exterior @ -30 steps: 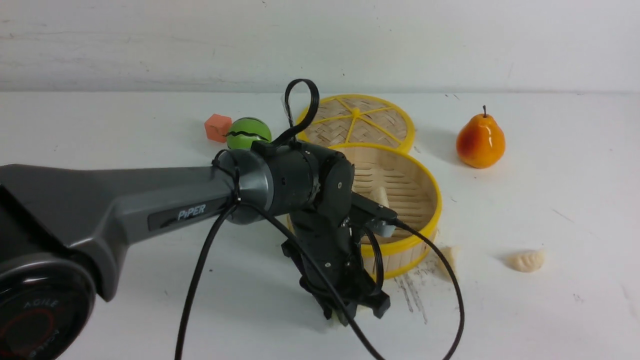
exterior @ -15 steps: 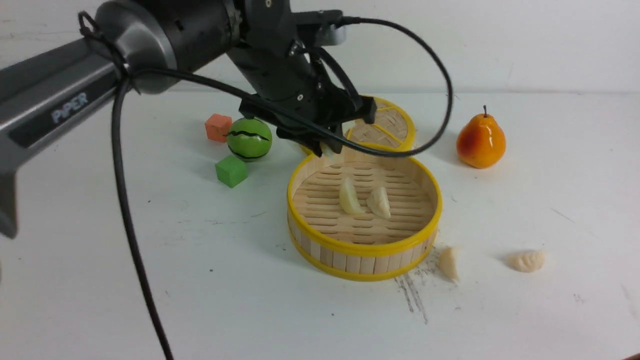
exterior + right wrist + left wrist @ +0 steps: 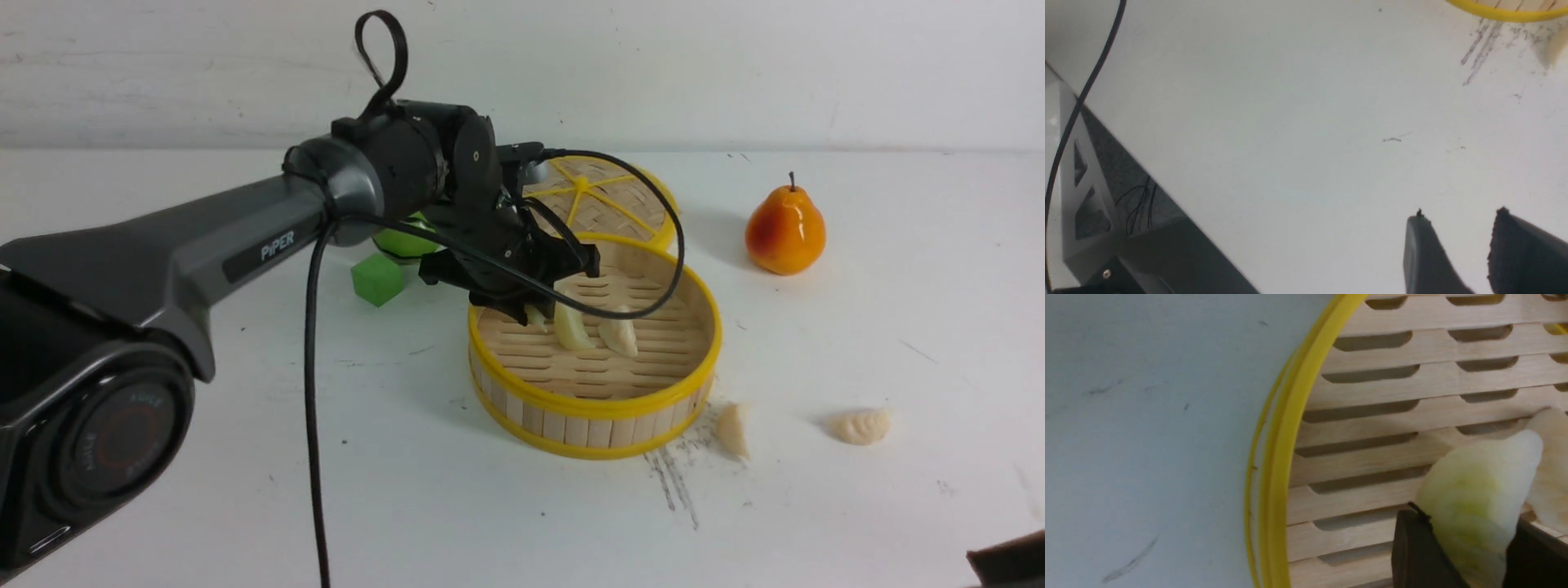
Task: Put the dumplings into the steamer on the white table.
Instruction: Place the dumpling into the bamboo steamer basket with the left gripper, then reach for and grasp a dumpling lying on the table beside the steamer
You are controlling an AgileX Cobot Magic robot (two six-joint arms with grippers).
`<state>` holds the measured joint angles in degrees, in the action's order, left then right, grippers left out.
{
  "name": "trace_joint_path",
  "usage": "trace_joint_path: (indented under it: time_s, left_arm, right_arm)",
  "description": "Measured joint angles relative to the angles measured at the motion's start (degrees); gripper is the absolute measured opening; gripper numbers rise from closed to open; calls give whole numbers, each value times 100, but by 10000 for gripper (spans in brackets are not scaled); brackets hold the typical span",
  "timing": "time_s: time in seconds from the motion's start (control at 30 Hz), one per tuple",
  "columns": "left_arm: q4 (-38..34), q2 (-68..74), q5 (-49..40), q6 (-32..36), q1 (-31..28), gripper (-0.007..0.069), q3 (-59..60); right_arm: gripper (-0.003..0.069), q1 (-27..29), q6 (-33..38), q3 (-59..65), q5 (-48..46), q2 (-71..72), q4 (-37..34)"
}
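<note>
The steamer (image 3: 596,404) stands mid-table on the white table (image 3: 898,327). Two dumplings (image 3: 571,328) (image 3: 618,336) lie on its slatted floor. My left gripper (image 3: 535,314) hangs low inside the steamer's left side, opening to let go of a third, greenish dumpling (image 3: 1474,490) between both fingers (image 3: 1412,551); it sits just above the slats, by a lying dumpling (image 3: 1551,465). Two more dumplings (image 3: 732,429) (image 3: 859,425) lie on the table right of the steamer. My right gripper (image 3: 1461,212) is open and empty above bare table, barely showing at the front view's bottom right corner (image 3: 1008,559).
The woven yellow-rimmed lid (image 3: 604,196) lies behind the steamer. A pear (image 3: 784,229) stands at the back right. A green cube (image 3: 377,278) and a green ball (image 3: 400,242) sit left of the steamer, behind my left arm. A grey scratch patch (image 3: 673,482) marks the table.
The left arm rose from the table in front of the steamer with a dumpling, swung over the far rim, then came down inside the steamer. The right arm has moved slightly.
</note>
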<state>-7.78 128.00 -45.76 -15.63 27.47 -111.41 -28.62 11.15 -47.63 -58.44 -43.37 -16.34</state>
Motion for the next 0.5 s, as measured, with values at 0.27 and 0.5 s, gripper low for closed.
trace_joint_path:
  time_s: [0.27, 0.5]
  left_arm:
    - [325, 13, -559, -82, -23, 481, -264]
    - [653, -507, -2220, 359, -23, 344, -1342]
  right_arm:
    - [226, 0, -1321, -89, 502, -288, 1228]
    - [136, 78, -1619, -806, 370, -1496, 2076]
